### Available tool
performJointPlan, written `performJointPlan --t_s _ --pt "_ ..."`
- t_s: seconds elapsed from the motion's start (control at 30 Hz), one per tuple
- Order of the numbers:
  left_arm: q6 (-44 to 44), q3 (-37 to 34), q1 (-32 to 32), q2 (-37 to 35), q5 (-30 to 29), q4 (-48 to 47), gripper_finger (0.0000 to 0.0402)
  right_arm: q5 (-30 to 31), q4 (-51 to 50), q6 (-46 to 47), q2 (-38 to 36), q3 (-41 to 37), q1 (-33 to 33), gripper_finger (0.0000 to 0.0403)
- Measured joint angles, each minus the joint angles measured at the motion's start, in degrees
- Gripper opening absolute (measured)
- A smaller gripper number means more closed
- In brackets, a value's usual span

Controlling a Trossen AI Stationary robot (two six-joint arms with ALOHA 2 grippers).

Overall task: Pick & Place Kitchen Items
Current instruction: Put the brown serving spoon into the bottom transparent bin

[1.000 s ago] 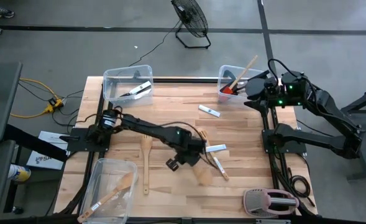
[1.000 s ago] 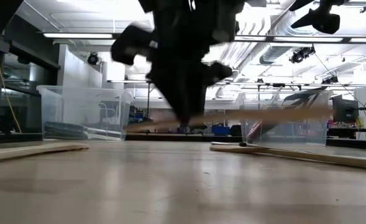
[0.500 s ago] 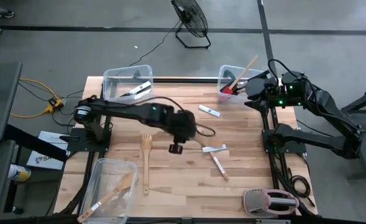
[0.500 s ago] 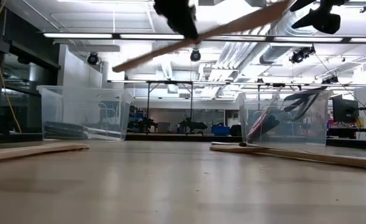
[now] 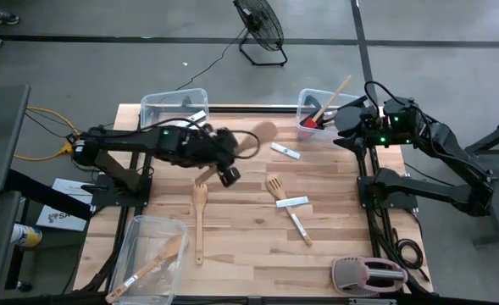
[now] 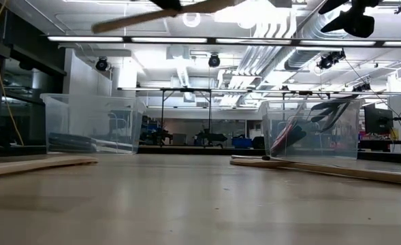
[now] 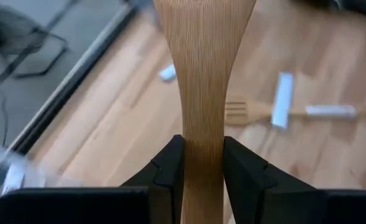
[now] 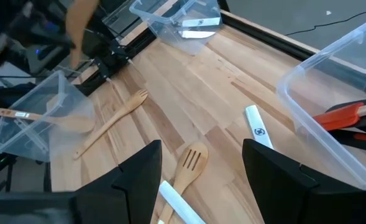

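Left claw [image 5: 230, 161] clamped on a wooden spoon [image 5: 257, 137], carried above the bench [image 5: 334, 246]; spoon's long axis runs toward 2 o'clock, bowl leading. Clear bin [image 5: 173, 110] lies at about 10 o'clock from the claw, probably the drop target. Right claw [image 8: 201, 180] parked at the far-right bin [image 5: 317, 110], fingers apart, empty.
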Motion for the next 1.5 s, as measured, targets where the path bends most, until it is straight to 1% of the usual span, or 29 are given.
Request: performJointPlan --t_s 0.07,0.13,0.2,0.27,0.33,0.4,0.47,0.63,0.73,1.03,1.13,1.27,1.5 --pt "-5.45 0.07 -0.48 -1.51 -3.63 -0.82 0.0081 0.09 -0.01 0.0 0.0 0.0 0.0 0.0215" --pt "-10.29 0.01 -1.17 -2.54 -6.37 -4.92 0.0081 0.27 0.0 -0.01 0.0 0.0 0.0 0.0215" --pt "-14.64 0.04 -1.95 -3.78 -9.02 -5.35 0.0081 0.29 -0.04 -0.02 0.0 0.0 0.0 0.0215" --pt "-17.62 -0.14 -3.05 -5.23 -10.58 -8.46 0.0081 0.46 -0.04 -0.01 0.0 0.0 0.0 0.0215" --pt "-20.62 0.19 -3.41 -6.56 -12.62 -7.9 0.0081 0.46 -0.13 -0.02 0.02 0.0 0.0 0.0215" --pt "-23.83 -0.01 -4.22 -7.6 -13.37 -11.0 0.0081 0.44 -0.14 -0.02 0.0 0.0 0.0 0.0215" --pt "-27.04 -0.04 -5.21 -8.66 -15.63 -10.87 0.0081 0.33 -0.17 -0.02 0.0 0.0 0.0 0.0215" --pt "-34.54 0.09 -8.28 -10.95 -19.86 -14.93 0.0081 0.23 -0.48 -0.86 0.01 0.0 0.02 0.0215" --pt "-37.36 0.06 -10.44 -11.25 -22.15 -16.26 0.0081 0.18 -0.89 -1.09 0.02 0.0 0.0 0.0215" --pt "-48.66 0.04 -16.42 -11.67 -22.45 -25.95 0.0081 -0.23 -1.2 -1.07 -0.13 0.0 0.0 0.0215" --pt "-51.18 0.04 -18.65 -11.56 -22.46 -27.8 0.0081 0.16 -1.2 -1.07 -0.13 0.0 0.0 0.0215" --pt "-51.55 0.04 -21.34 -11.53 -22.49 -27.92 0.0081 0.38 -1.22 -0.96 -0.13 0.0 0.01 0.0215" --pt "-49.16 0.04 -25.59 -11.53 -22.17 -27.87 0.0081 2.66 -1.22 -0.87 -0.13 0.0 0.02 0.0215"
